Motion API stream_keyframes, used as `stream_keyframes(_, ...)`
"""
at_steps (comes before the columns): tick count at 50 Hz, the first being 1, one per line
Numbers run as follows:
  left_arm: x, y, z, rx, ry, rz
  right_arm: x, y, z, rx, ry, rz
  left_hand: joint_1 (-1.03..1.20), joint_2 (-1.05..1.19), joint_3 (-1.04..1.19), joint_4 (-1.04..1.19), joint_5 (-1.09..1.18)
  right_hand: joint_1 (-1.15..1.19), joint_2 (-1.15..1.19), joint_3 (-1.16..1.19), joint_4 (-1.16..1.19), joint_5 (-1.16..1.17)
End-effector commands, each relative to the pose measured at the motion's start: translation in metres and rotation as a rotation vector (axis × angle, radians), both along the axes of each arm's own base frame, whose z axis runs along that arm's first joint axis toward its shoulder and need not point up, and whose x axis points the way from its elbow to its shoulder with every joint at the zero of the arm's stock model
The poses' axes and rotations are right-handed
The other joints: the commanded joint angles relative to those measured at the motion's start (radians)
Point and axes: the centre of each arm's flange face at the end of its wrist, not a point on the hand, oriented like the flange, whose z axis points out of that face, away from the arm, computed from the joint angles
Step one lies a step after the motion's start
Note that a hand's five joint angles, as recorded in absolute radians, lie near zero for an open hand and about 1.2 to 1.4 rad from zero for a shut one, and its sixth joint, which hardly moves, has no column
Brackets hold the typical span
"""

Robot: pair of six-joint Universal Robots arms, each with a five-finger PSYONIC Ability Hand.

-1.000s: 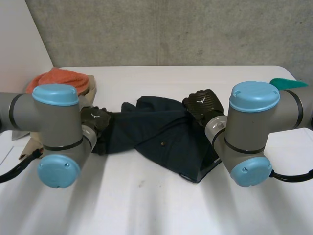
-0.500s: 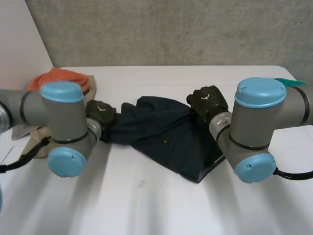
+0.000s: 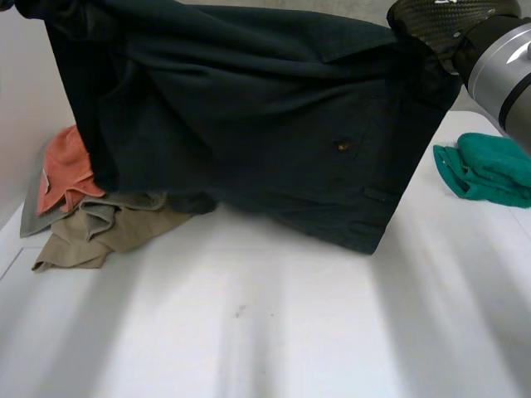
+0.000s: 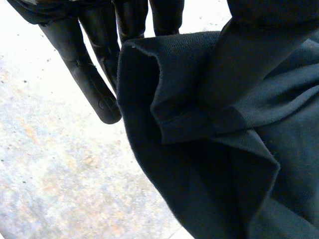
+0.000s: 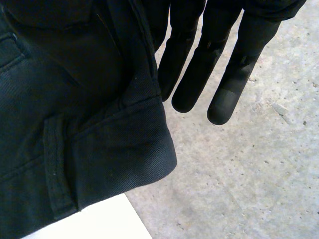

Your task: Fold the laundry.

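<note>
Since the dark garment point(image 3: 249, 124) hangs limp above the surface point(image 3: 265, 332), its top corners are pinched by the left hand point(image 4: 82, 74) and right hand point(image 5: 199, 64); the thicker waistband is judged the firmest hold.

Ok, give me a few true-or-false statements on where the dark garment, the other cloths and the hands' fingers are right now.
1. The dark garment is held up and hangs spread out. True.
2. The green cloth lies under the dark garment. False: it lies on the table apart from it, on the right arm's side.
3. An orange cloth and a beige cloth lie heaped on the left arm's side. True.
4. The right hand shows its fingers curled into a fist. False: they are straight, beside the garment's edge.
5. The left hand shows straight fingers beside the garment. True.
</note>
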Motion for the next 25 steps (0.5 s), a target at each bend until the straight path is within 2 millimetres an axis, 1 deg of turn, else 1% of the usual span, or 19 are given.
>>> stream_keyframes(1, -0.018, -0.046, -0.028, 0.088, -0.034, 0.027, 0.008, -0.016, -0.018, 0.029, 0.015, 0.007, 0.261, 0.203, 0.210, 0.199, 0.241, 0.281, 0.224, 0.208, 0.198, 0.197)
stream_keyframes(2, -0.023, -0.062, -0.038, 0.101, -0.044, 0.040, 0.011, -0.025, -0.028, 0.042, 0.023, -0.001, 0.261, 0.203, 0.210, 0.199, 0.241, 0.281, 0.224, 0.208, 0.198, 0.197)
stream_keyframes(5, -0.033, -0.083, -0.053, 0.111, -0.056, 0.047, 0.016, -0.041, -0.038, 0.024, 0.017, -0.009, 0.261, 0.203, 0.210, 0.199, 0.241, 0.281, 0.224, 0.208, 0.198, 0.197)
stream_keyframes(6, -0.040, -0.092, -0.059, 0.103, -0.062, 0.041, 0.022, -0.053, -0.042, -0.012, 0.001, -0.012, 0.261, 0.203, 0.210, 0.199, 0.241, 0.281, 0.224, 0.208, 0.198, 0.197)
stream_keyframes(8, -0.048, -0.101, -0.061, 0.078, -0.059, 0.030, 0.028, -0.067, -0.045, -0.065, -0.024, -0.021, 0.261, 0.203, 0.210, 0.199, 0.241, 0.281, 0.224, 0.208, 0.198, 0.197)
stream_keyframes(9, -0.055, -0.109, -0.058, 0.032, -0.045, 0.023, 0.033, -0.082, -0.041, -0.143, -0.061, -0.038, 0.261, 0.203, 0.210, 0.199, 0.241, 0.281, 0.224, 0.208, 0.198, 0.197)
stream_keyframes(10, -0.056, -0.113, -0.055, 0.010, -0.034, 0.025, 0.037, -0.088, -0.038, -0.189, -0.085, -0.046, 0.261, 0.203, 0.210, 0.199, 0.241, 0.281, 0.224, 0.208, 0.198, 0.197)
stream_keyframes(12, -0.058, -0.121, -0.043, -0.067, 0.006, 0.029, 0.042, -0.099, -0.028, -0.282, -0.142, -0.059, 0.261, 0.203, 0.210, 0.199, 0.241, 0.281, 0.224, 0.208, 0.198, 0.197)
stream_keyframes(13, -0.059, -0.124, -0.024, -0.170, 0.062, 0.033, 0.045, -0.108, -0.015, -0.386, -0.204, -0.072, 0.261, 0.203, 0.210, 0.199, 0.241, 0.281, 0.224, 0.208, 0.198, 0.197)
stream_keyframes(14, -0.058, -0.125, -0.013, -0.223, 0.092, 0.035, 0.047, -0.111, -0.008, -0.438, -0.237, -0.078, 0.261, 0.203, 0.210, 0.199, 0.241, 0.281, 0.224, 0.208, 0.198, 0.197)
stream_keyframes(16, -0.056, -0.126, 0.005, -0.319, 0.144, 0.035, 0.047, -0.114, 0.009, -0.545, -0.303, -0.087, 0.261, 0.203, 0.210, 0.199, 0.241, 0.281, 0.224, 0.208, 0.198, 0.197)
stream_keyframes(17, -0.055, -0.122, 0.024, -0.417, 0.195, 0.034, 0.046, -0.116, 0.023, -0.634, -0.357, -0.100, 0.261, 0.203, 0.210, 0.199, 0.241, 0.281, 0.224, 0.208, 0.198, 0.197)
stream_keyframes(19, -0.053, -0.119, 0.040, -0.502, 0.243, 0.033, 0.047, -0.114, 0.036, -0.714, -0.403, -0.100, 0.261, 0.203, 0.210, 0.199, 0.241, 0.281, 0.224, 0.208, 0.198, 0.197)
stream_keyframes(21, -0.051, -0.116, 0.052, -0.581, 0.281, 0.035, 0.049, -0.109, 0.045, -0.764, -0.429, -0.091, 0.261, 0.203, 0.210, 0.199, 0.241, 0.281, 0.224, 0.208, 0.198, 0.197)
stream_keyframes(22, -0.051, -0.115, 0.054, -0.590, 0.284, 0.034, 0.050, -0.107, 0.046, -0.766, -0.431, -0.084, 0.261, 0.203, 0.210, 0.199, 0.241, 0.281, 0.224, 0.208, 0.198, 0.197)
stream_keyframes(24, -0.049, -0.114, 0.053, -0.584, 0.282, 0.033, 0.053, -0.104, 0.045, -0.752, -0.423, -0.073, 0.261, 0.203, 0.210, 0.199, 0.241, 0.281, 0.224, 0.208, 0.198, 0.197)
stream_keyframes(25, -0.049, -0.114, 0.047, -0.556, 0.272, 0.028, 0.054, -0.103, 0.040, -0.722, -0.402, -0.064, 0.261, 0.203, 0.210, 0.199, 0.241, 0.281, 0.224, 0.208, 0.198, 0.197)
